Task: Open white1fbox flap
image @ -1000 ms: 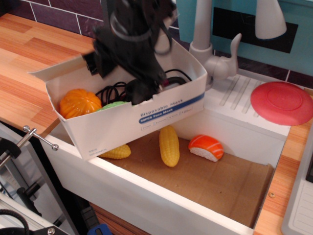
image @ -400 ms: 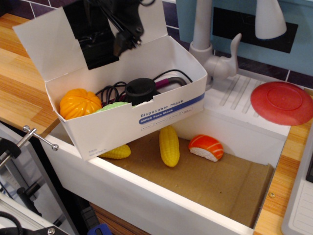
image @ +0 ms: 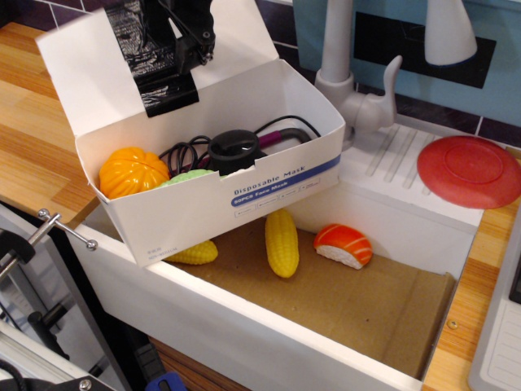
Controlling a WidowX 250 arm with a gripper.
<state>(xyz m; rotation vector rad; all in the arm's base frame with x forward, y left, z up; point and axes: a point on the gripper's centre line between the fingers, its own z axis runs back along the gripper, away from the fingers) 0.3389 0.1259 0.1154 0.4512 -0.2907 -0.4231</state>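
The rectangular white cardboard box with a blue stripe and "Disposable Mask" on its long side [image: 213,186] rests tilted across the near left corner of the white sink basin [image: 244,326], its low corner toward 7 o'clock. Its large white cardboard lid flap [image: 89,73] with a wide strip of black tape stands raised, leaning back toward 11 o'clock from the hinge along the far long edge, so the box is open.

The black robot gripper [image: 186,37] hangs at the top of the view, at 12 o'clock from the box's interior, in front of the raised flap. It is dark and partly cut off by the frame edge, so I cannot tell whether it touches the flap; its fingers are spread wide.

Inside the box lie an orange toy pumpkin [image: 133,173] at the left end, a green item [image: 189,176] beside it, a black round device with coiled cable [image: 234,149] in the middle.

On the brown cardboard sink floor [image: 366,301] lie a yellow toy corn cob [image: 282,243], a salmon sushi piece [image: 343,246] at 3 o'clock from it, and another yellow piece [image: 194,254] under the box. A red round plate [image: 470,170] sits on the drainboard.
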